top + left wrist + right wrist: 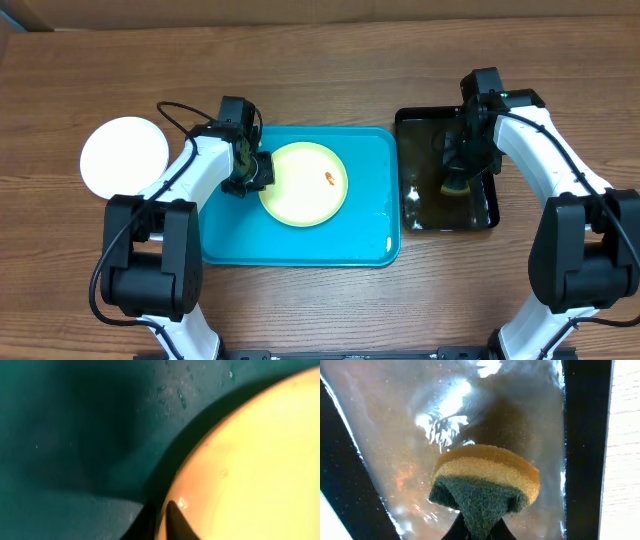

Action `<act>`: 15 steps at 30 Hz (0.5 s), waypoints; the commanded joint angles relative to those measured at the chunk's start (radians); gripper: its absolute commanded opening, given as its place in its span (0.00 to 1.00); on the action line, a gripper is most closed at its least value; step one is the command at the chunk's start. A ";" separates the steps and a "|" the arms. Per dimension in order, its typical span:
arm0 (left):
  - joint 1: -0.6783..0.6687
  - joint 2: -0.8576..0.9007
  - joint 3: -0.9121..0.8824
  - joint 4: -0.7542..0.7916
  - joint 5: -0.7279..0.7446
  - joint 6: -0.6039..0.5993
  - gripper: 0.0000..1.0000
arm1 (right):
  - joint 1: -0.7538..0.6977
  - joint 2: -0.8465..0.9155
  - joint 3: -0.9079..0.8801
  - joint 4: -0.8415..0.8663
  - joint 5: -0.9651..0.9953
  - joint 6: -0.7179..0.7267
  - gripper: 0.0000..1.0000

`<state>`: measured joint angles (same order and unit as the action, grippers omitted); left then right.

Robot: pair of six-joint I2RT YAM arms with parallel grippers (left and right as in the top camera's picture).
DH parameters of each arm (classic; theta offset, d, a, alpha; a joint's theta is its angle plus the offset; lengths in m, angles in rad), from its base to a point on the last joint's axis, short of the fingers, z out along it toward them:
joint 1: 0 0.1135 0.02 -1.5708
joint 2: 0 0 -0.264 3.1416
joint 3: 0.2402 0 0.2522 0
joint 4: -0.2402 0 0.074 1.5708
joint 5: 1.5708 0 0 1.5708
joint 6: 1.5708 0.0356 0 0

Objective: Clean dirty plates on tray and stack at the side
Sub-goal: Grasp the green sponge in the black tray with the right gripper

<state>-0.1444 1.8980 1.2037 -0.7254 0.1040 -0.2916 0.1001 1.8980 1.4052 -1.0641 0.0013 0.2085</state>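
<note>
A pale yellow-green plate (303,183) with a small orange smear (328,179) lies on the turquoise tray (300,245). My left gripper (262,172) is shut on this plate's left rim. In the left wrist view the gripper (159,510) pinches the plate (260,460) at its edge, one finger over the rim and one outside it, above the tray (75,435). A white plate (124,157) lies on the table left of the tray. My right gripper (458,182) is shut on a yellow and green sponge (487,480) over the black tray (490,215).
The black tray (585,435) holds shallow murky water and stands right of the turquoise tray, almost touching it. Water drops lie on the turquoise tray near its right edge (388,215). Bare wooden table surrounds both trays.
</note>
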 commanded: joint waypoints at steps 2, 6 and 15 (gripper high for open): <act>-0.008 -0.004 -0.005 -0.011 -0.003 0.000 0.04 | 0.034 -0.026 0.018 0.032 0.078 -0.035 0.04; -0.008 -0.004 -0.005 -0.010 -0.003 0.000 0.04 | 0.081 -0.026 0.018 0.061 0.187 -0.074 0.04; -0.007 -0.004 -0.005 -0.010 -0.003 0.000 0.04 | 0.179 -0.026 0.019 0.091 0.280 -0.132 0.04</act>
<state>-0.1444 1.8980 1.2037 -0.7322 0.1093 -0.2890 0.2546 1.8980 1.4052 -0.9806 0.2283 0.1101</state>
